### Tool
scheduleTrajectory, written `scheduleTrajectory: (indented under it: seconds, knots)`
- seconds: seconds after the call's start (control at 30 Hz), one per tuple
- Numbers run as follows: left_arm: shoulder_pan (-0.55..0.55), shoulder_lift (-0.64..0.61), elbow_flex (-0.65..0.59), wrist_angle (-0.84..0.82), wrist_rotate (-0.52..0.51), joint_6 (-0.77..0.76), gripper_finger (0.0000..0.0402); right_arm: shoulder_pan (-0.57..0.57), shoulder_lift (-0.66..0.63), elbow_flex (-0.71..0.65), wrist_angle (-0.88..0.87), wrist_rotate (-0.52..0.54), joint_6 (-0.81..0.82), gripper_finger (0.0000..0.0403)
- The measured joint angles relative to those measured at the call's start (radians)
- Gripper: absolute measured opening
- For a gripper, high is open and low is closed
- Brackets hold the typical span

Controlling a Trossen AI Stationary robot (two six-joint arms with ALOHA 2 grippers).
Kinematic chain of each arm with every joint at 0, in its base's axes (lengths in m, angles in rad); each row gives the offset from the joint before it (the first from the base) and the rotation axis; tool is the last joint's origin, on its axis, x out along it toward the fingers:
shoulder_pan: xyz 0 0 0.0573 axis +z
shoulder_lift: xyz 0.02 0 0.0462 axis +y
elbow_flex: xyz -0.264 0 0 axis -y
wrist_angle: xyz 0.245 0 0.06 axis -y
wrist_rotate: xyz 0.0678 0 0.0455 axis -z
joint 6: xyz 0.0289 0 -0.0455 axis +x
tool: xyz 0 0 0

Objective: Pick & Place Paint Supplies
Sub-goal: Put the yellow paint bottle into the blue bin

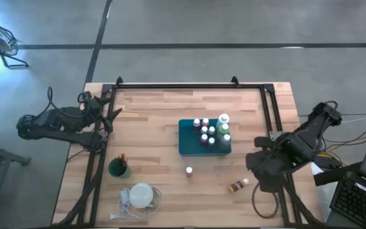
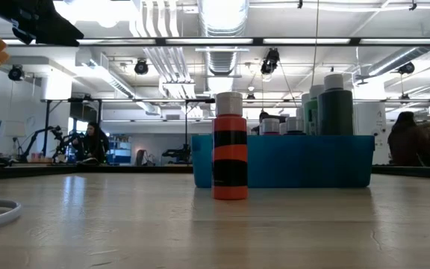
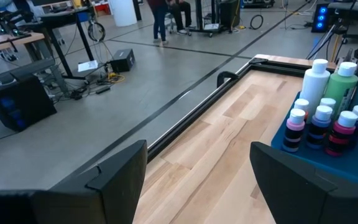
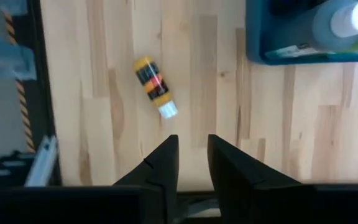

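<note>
Yellow-and-dark plastic marks the fallen paint bottle (image 4: 155, 86), lying on its side on the bare wooden table (image 1: 151, 121) near the right-hand edge, well apart from the blue tray (image 1: 186, 145) where most bottles already stand upright. It looks light, stiff and smooth-sided, so it would likely roll under a glancing touch; the safest hold is across the round body at its middle, jaws set square to its length. Its long axis runs slantwise over the boards, and its white cap points roughly toward the right gripper (image 4: 191, 155) rather than the tray. A second stray, the red-banded bottle (image 2: 230, 146), stands upright on the table in front of the tray; taking it round the body below the cap should do.

The right gripper hangs above the table short of the fallen bottle, fingers drawn near together with a narrow gap, holding nothing. The left gripper (image 3: 197, 180) waits at the table's far left, spread wide and empty. Whether the label is glossy enough to slip is hard to judge from here.
</note>
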Motion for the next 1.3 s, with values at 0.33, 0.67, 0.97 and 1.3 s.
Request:
scheduleTrajectory:
  seconds: [0.33,0.67,0.97,1.3]
  knots:
    - [0.000,0.000,0.000,0.002,0.000,-0.006,0.0289,0.020,0.007,-0.086,0.015,-0.005,-0.156,0.0160]
    - [0.000,0.000,0.000,0.004,0.011,-0.096,0.0289,0.025,0.096,-0.178,0.248,-0.030,-0.314,0.0227]
    - [0.000,0.000,0.000,0.004,0.009,-0.225,0.0289,0.026,0.247,-0.214,0.333,-0.056,-0.360,0.0256]
    - [0.000,0.000,0.001,0.010,0.002,-0.303,0.0289,0.041,0.298,-0.314,0.506,-0.109,-0.369,0.0240]
